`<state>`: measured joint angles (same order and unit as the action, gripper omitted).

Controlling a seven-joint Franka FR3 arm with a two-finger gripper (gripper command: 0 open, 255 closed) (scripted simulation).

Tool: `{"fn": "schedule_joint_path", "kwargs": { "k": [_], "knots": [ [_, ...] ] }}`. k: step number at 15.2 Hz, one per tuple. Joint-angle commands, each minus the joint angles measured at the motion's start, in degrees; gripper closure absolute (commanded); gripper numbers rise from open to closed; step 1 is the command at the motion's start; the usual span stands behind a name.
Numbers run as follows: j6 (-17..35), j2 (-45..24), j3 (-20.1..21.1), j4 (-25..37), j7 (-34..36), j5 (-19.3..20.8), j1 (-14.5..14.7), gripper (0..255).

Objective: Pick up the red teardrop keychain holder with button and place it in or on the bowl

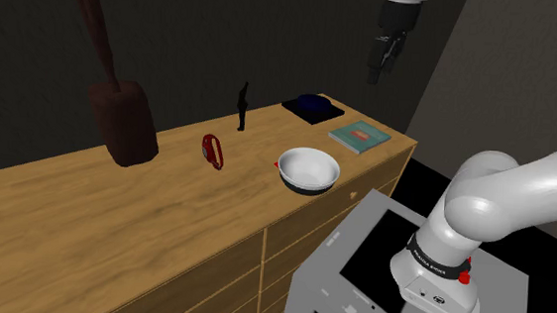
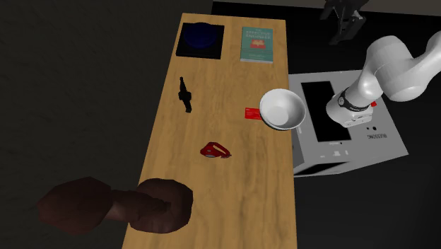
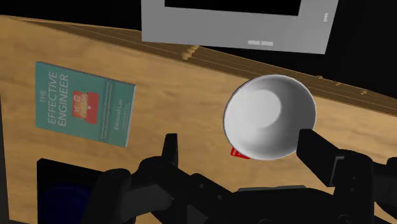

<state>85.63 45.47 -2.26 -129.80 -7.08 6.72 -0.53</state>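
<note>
Your gripper [image 3: 243, 150] has its jaws spread wide, with nothing between the fingers [image 3: 169, 150] and nothing touching them. In the shoulder view you can see the gripper [image 1: 375, 75] hanging high in the air, well above the far end of the wooden drawer cabinet [image 1: 113, 230]. Its fingers point down.

Looking along the hand, you see the white bowl [image 3: 299, 121] on the wood far below, lying between the two fingers. A small red card [image 3: 236, 153] peeks out from just beside the bowl's rim. A teal book titled "The Effective Engineer" [image 3: 86, 105] lies flat to one side, and next to it sits a dark blue thing on a black square [image 3: 63, 191].

The red teardrop keychain holder [image 1: 212, 150] rests on the cabinet top, well apart from the gripper. In the second exterior view you find the holder [image 2: 215, 150] below and to the left of the bowl [image 2: 263, 106], clear of it. It lies between the bowl and a big brown handled object [image 2: 120, 205]. A slim black object [image 2: 186, 94] lies farther up the top.
</note>
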Motion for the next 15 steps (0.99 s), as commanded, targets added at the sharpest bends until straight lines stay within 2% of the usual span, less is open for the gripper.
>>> {"fn": "schedule_joint_path", "kwargs": {
  "k": [1,8,15],
  "knots": [
    [0.0,0.0,0.0,0.0,0.0,0.0,0.0,0],
    [9.2,-10.0,3.8,-0.2,7.4,-4.3,1.1,0],
    [17.5,-22.3,7.2,3.4,14.0,-7.3,2.2,0]
  ]
}}
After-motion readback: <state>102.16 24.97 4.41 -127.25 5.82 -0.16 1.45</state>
